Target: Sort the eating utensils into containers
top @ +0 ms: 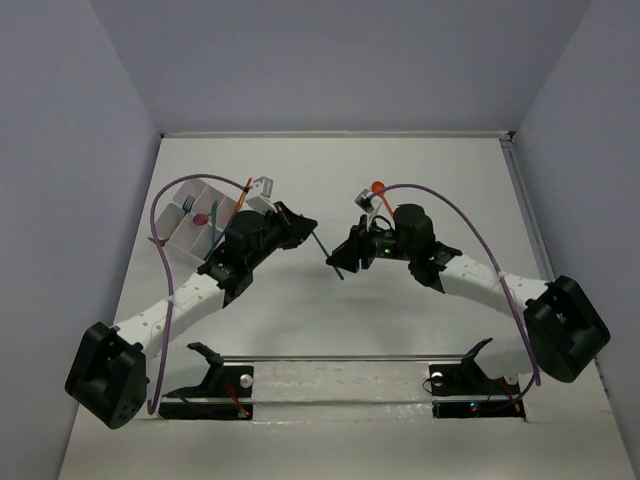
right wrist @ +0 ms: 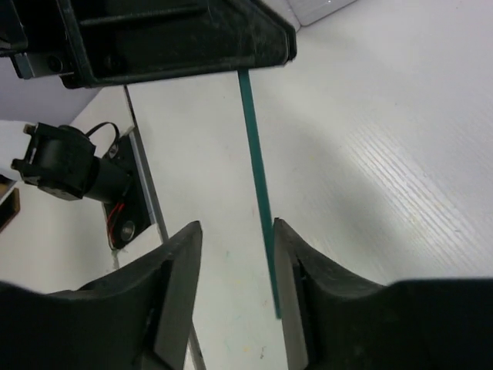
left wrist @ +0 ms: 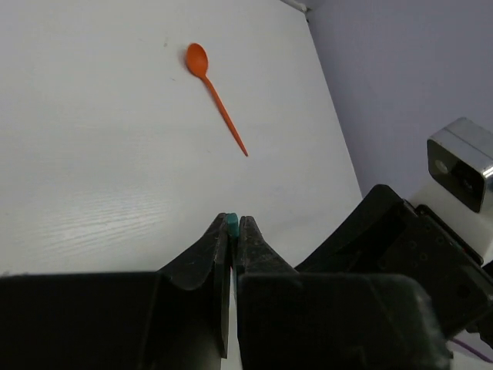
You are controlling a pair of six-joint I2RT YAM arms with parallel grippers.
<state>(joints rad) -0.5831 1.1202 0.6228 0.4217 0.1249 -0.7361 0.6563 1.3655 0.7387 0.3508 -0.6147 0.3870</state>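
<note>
1. Left end effector [left wrist: 233, 225], closest to the lens: its fingers are pressed together on one end of the teal stick [right wrist: 255, 154], with only a sliver of teal showing at the tips.
2. Right end effector [right wrist: 237, 226]: its fingers are apart and the stick runs between them, close against one finger. I can't tell if it touches.
3. White compartment tray [top: 205, 193] sits at the far left of the counter [left wrist: 92, 154], just beside the left arm, with some utensils inside.
4. Teal stick is held off the counter, bridging both end effectors. I judge it light, stiff and slick. Pinched at its end it could pivot, so I'd move gently.
5. Orange spoon [left wrist: 220, 104] lies flat on the counter, apart from the rest. It looks light and thin, and I'd pinch it mid-handle, across its width.
</note>
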